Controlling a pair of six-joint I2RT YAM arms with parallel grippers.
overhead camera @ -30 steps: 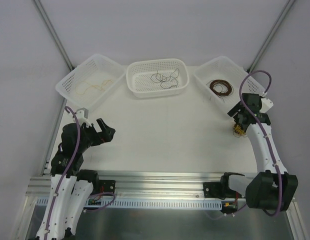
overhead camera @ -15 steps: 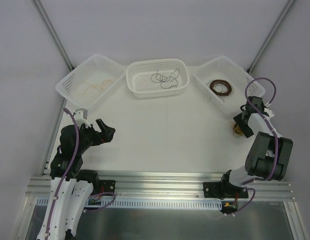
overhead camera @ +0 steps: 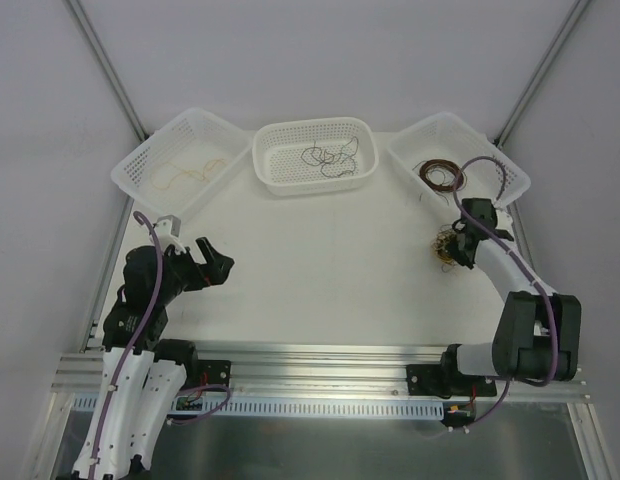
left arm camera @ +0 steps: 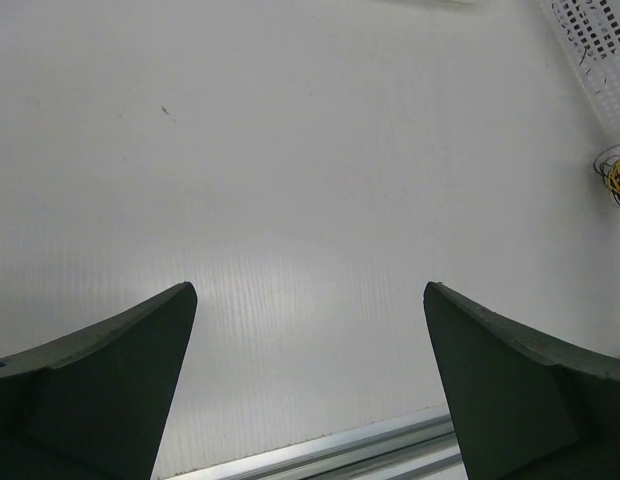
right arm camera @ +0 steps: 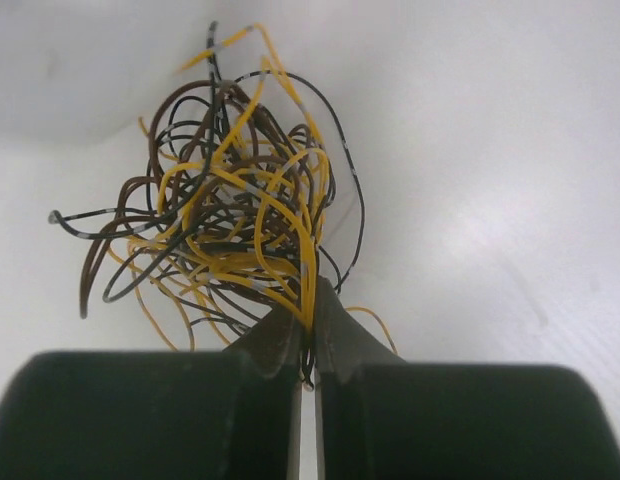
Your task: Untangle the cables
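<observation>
A big white desk (overhead camera: 320, 270) holds everything. Three white baskets with little holes sit in a row along its far edge. The left basket (overhead camera: 126, 172) has a few thin yellow cables (overhead camera: 185, 172) lying loose in it. The middle basket (overhead camera: 320, 184) has thin black cables (overhead camera: 330, 157) curled in loops. The right basket (overhead camera: 485, 140) has brown cables (overhead camera: 440, 175) in round loops. The left hand (overhead camera: 212, 262) hangs over the near left part of the desk with its two fingers spread wide and nothing between them. The right hand (overhead camera: 458, 240) is just in front of the right basket, and its fingers are squeezed tight on a few yellow strands of a small bunch of cables (right arm camera: 230, 230). That bunch is a messy ball of yellow, brown and black loops all mixed up. It is on the right side of the desk, near the right basket but outside it. I cannot tell if it rests on the desk or hangs just above it.
</observation>
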